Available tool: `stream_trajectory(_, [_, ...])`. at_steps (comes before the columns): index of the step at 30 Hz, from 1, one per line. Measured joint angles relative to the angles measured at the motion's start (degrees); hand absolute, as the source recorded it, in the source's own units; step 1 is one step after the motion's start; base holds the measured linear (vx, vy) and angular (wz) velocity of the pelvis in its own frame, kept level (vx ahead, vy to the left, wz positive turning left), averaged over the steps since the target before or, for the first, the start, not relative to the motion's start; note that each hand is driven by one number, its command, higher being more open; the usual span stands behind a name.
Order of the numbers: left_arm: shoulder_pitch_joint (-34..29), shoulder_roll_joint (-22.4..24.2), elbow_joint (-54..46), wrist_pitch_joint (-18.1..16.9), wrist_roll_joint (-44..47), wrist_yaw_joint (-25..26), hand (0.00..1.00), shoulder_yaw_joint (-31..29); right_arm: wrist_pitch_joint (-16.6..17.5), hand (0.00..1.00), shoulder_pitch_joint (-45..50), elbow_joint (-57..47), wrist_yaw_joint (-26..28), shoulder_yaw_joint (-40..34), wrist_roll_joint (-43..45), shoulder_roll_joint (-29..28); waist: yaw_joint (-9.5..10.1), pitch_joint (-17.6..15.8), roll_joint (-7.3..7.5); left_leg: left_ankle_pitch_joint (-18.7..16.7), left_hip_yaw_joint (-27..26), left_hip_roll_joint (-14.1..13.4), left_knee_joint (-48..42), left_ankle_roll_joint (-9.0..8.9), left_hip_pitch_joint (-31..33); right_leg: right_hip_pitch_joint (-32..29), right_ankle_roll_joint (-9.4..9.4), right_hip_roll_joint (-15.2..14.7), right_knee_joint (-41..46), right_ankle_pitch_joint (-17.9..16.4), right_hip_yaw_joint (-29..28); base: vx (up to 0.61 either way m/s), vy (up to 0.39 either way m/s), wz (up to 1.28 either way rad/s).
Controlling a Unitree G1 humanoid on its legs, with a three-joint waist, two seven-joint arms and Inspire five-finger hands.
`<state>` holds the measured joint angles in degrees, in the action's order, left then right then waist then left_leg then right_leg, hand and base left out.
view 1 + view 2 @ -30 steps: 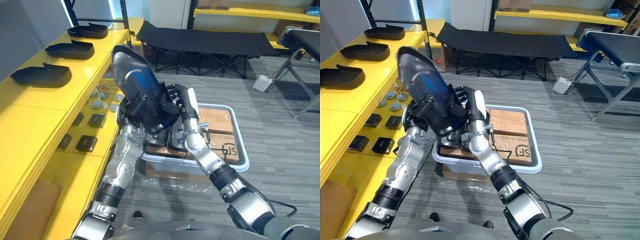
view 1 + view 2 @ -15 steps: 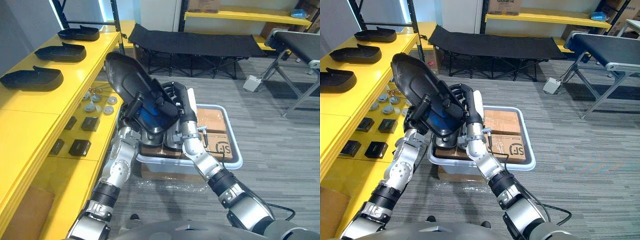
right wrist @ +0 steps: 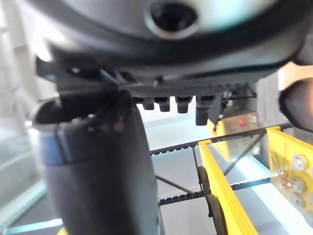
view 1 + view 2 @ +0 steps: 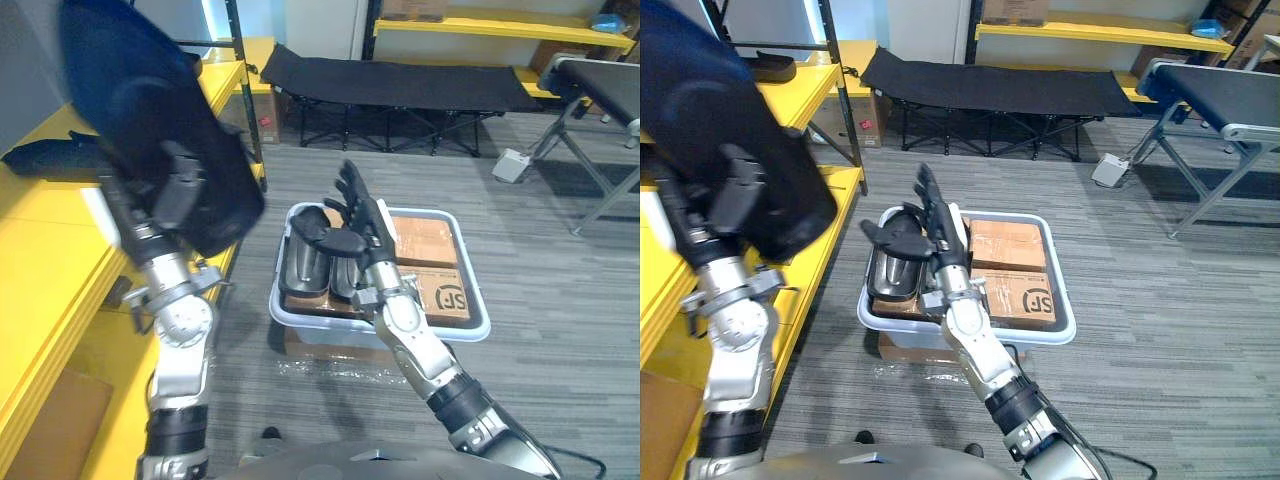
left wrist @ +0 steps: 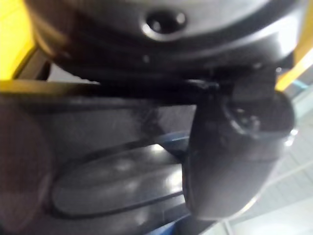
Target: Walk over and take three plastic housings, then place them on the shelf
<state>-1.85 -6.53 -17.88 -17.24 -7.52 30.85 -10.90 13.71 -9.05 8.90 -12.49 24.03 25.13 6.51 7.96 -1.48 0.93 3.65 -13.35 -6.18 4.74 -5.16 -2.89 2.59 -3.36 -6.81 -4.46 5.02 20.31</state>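
Note:
A large black plastic housing (image 4: 150, 120) is raised high at the left, above the yellow shelf (image 4: 40, 290). My left hand (image 4: 178, 195) is curled round its lower edge; the left wrist view shows the thumb (image 5: 234, 147) pressed against the dark shell (image 5: 122, 186). My right hand (image 4: 358, 222) hovers over the white bin (image 4: 472, 322) with fingers straight and spread, holding nothing. More black housings (image 4: 310, 262) stand in the bin's left half. Another housing (image 4: 45, 155) lies on the shelf behind the raised one.
Brown cardboard boxes (image 4: 432, 248) fill the bin's right half. A black folding cot (image 4: 400, 75) stands at the back, under a further yellow shelf (image 4: 500, 25). A conveyor on metal legs (image 4: 600, 85) is at the right. Grey carpet surrounds the bin.
My left hand has swung the housing up and left, from over the bin to above the shelf. My right hand let go of it and opened its fingers. The camera has shifted too.

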Motion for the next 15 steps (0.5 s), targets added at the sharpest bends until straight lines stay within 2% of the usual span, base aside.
stream_trajectory(1, [-1.9,0.0,-1.8,-1.6,-0.2,0.1,0.0,-1.4,-0.5,1.0,1.2,0.0,1.7,-1.0,2.9,0.0,0.15,0.1,-0.24,0.0,0.2,0.2,0.0,0.01,0.1,0.0,-0.08,0.0,0.0,-0.1,0.2,0.01,0.003,0.09])
stream_trajectory(4, [-4.2,0.1,-2.8,-2.3,-2.8,-0.2,0.0,-1.4,-0.6,1.0,2.0,0.0,5.8,-1.0,5.8,0.0,0.11,0.3,-0.66,0.0,0.2,0.4,0.0,0.05,0.3,-0.2,-0.1,-0.2,0.0,-0.1,0.1,0.0,0.007,0.0])
stream_trajectory(5, [-5.3,0.1,-2.8,-2.6,-4.2,-0.9,0.0,-1.2,-1.0,1.0,2.2,0.0,9.0,-0.9,6.7,0.0,-0.13,0.5,-0.8,0.0,0.0,0.5,0.1,0.06,0.4,-0.5,-0.11,-0.2,0.0,-0.1,-0.1,-0.01,0.008,-0.08])
stream_trajectory(7, [-7.5,0.1,-2.7,-2.7,-3.4,-4.5,0.0,0.1,-2.0,1.0,3.2,0.0,13.9,-1.0,7.2,0.0,-0.44,0.6,-0.98,0.0,-0.3,0.5,0.1,0.08,0.5,-0.8,-0.12,-0.2,0.0,-0.1,-0.3,0.0,0.004,-0.09])
stream_trajectory(9, [-9.4,0.2,-2.3,-2.7,-1.3,-7.8,0.0,2.1,-2.4,1.0,4.9,0.0,15.9,-1.1,7.2,0.0,-0.44,0.7,-1.13,0.0,-0.5,0.5,0.1,0.1,0.6,-1.1,-0.13,-0.2,0.0,-0.1,-0.4,0.01,0.0,-0.06])
stream_trajectory(11, [-11.7,1.2,-1.5,-2.7,1.1,-10.5,0.0,3.9,-3.5,1.0,6.6,0.0,17.3,-1.6,7.0,0.0,-0.45,0.8,-1.3,0.0,-0.7,0.5,0.1,0.11,1.0,-1.6,-0.17,-0.2,0.0,0.0,-0.9,0.01,0.002,-0.07])
stream_trajectory(15, [-16.6,4.6,2.5,-2.4,16.5,-18.4,0.0,4.6,-5.4,1.0,10.7,1.9,18.0,-5.7,4.1,0.6,-0.52,0.8,-1.41,0.0,-1.1,0.4,0.1,0.12,0.9,-1.7,-0.2,-0.2,0.0,0.0,-1.3,0.02,0.001,-0.05])
